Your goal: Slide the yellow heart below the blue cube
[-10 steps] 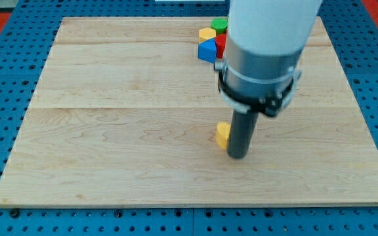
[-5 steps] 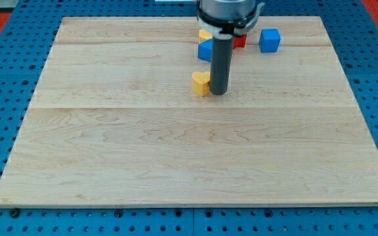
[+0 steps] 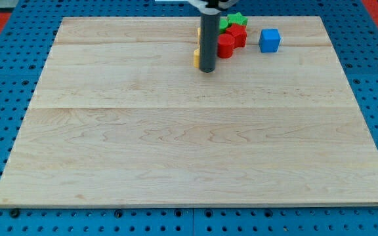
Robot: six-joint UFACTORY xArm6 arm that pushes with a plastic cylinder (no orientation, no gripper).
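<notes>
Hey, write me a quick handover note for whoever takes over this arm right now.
My tip rests on the board near the view's top, touching the yellow heart, which is mostly hidden behind the rod at its left.
The blue cube sits apart at the view's right; red blocks and a green block lie between.
Done: nothing final; the heart is not below the cube.
Left: slide it rightward, to just beneath the cube.

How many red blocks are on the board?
2, side by side near the view's top: a red cylinder beside my tip, and a red block up-right of it. The rod may hide others.
</notes>
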